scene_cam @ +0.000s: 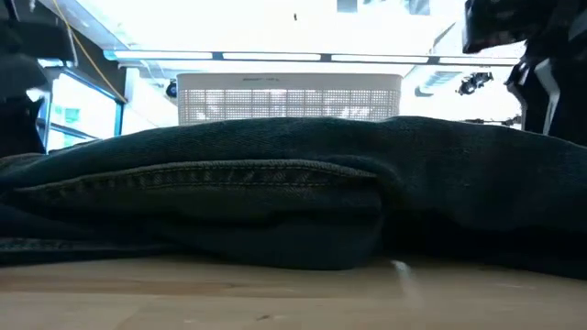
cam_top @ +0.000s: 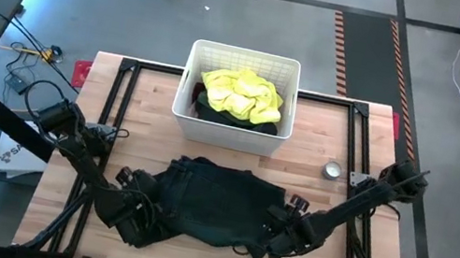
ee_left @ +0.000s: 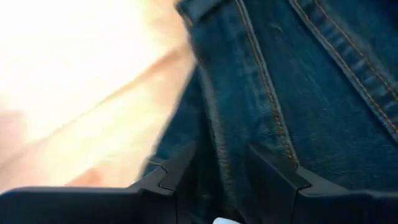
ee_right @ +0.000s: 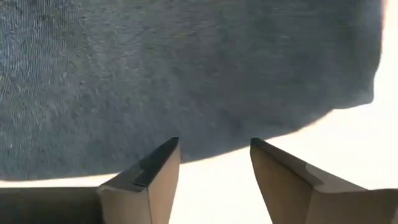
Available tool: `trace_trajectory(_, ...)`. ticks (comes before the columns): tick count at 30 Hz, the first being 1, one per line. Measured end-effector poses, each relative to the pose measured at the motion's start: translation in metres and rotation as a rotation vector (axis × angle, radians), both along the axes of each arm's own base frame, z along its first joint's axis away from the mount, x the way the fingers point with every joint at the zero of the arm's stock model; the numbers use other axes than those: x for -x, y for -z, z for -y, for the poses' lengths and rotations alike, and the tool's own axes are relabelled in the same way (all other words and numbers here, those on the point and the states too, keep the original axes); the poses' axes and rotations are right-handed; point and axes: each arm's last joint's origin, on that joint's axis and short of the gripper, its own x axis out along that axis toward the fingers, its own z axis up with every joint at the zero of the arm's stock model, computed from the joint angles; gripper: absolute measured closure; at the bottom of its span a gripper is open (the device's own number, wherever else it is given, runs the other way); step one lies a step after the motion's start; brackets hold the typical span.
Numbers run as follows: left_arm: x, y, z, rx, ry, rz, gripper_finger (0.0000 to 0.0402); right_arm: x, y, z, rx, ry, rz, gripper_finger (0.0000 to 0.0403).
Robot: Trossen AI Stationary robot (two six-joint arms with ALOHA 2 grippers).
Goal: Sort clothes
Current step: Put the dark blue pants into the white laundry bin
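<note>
Dark denim jeans (cam_top: 218, 198) lie folded on the wooden table (cam_top: 324, 136), toward its near edge, and fill the low view (scene_cam: 275, 192). At their left near end, my left gripper (cam_top: 141, 218) is shut on them; a denim edge runs between its fingers (ee_left: 227, 165). My right gripper (cam_top: 272, 243) stands open at the jeans' right near end. Its fingertips (ee_right: 214, 155) reach the jeans' edge (ee_right: 205, 140). A bright yellow shirt (cam_top: 241, 93) lies on top of a dark garment (cam_top: 209, 111) in the white basket (cam_top: 190, 75). My left gripper pinches a seamed, folded edge of the jeans (ee_left: 217, 134) at their left near end between its two fingers. The fingers slant down from the table's left side. How many layers lie between them, I cannot tell. The jeans rest on the table.
The white lattice basket (scene_cam: 289, 96) stands at the table's far middle, behind the jeans. A small round tin (cam_top: 332, 170) sits on the right part of the table. Bare wood shows to the left and right of the basket. Black frame rails run along the table's sides.
</note>
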Motion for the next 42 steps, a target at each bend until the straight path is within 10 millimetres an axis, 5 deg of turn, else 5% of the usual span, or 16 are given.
trace_trajectory(14,0.014,-0.04,0.021,-0.03,-0.057,-0.057,0.0273,0.019,-0.019,0.0,0.06,0.018,0.04,0.0139)
trace_trajectory(20,0.019,-0.025,0.021,0.045,-0.106,-0.045,0.0273,0.026,0.008,0.008,0.127,-0.062,0.045,0.0135)
trace_trajectory(31,-0.007,0.015,-0.006,0.132,-0.061,0.033,0.0273,0.038,0.06,0.036,-0.009,-0.018,0.01,0.0135)
trace_trajectory(42,-0.058,0.029,-0.042,0.123,0.066,0.155,0.0273,-0.008,0.065,0.057,-0.085,-0.11,0.364,0.0135)
